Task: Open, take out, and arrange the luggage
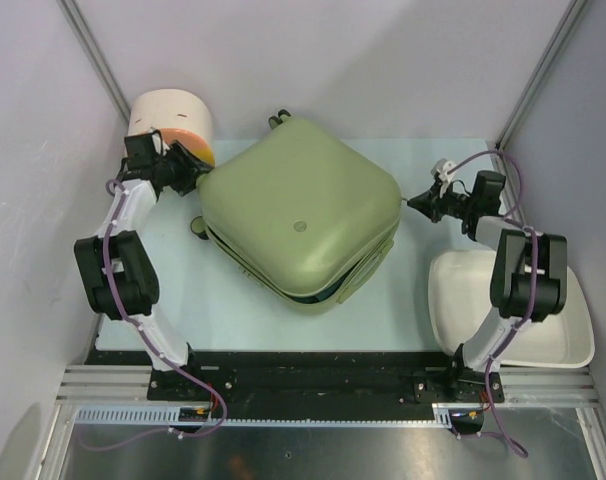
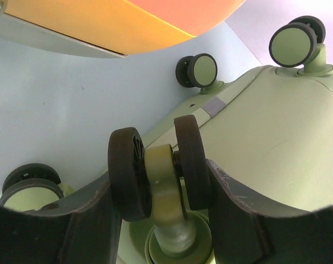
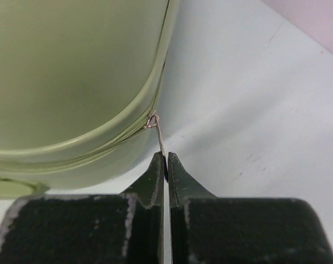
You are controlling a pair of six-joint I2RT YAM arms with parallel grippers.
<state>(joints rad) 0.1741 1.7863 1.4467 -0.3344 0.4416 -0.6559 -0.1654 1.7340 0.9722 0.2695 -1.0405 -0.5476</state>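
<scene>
Nearest in the overhead view, the two arm bases are bolted at the table's (image 1: 233, 315) near edge. A white oval basin (image 1: 568, 335) is set on the near right, partly covered by the right arm.

At the middle of the table, the luggage (image 1: 298, 215) is laid flat with its broad pale green shell facing up and is turned so that one rounded corner points toward the arms. A dark line is seen between its two halves at that near corner.

To the right of the luggage, the right gripper (image 1: 420, 205) is held level at the case's side. In the right wrist view its jaws are pressed together on a thin metal zip pull (image 3: 159, 137), which is hooked to the zip seam where the green shell (image 3: 73, 66) curves round.

At the far left corner of the luggage, the left gripper (image 1: 183, 172) is reached in. In the left wrist view its jaws are closed on a twin black caster wheel (image 2: 128, 173), one finger against each outer face, with a pale green fork between the discs. Three more wheels (image 2: 202, 70) are seen around the case's end.

Farthest, at the back left, a round cream-and-orange drum container (image 1: 168, 112) is stood just beside the left gripper.
</scene>
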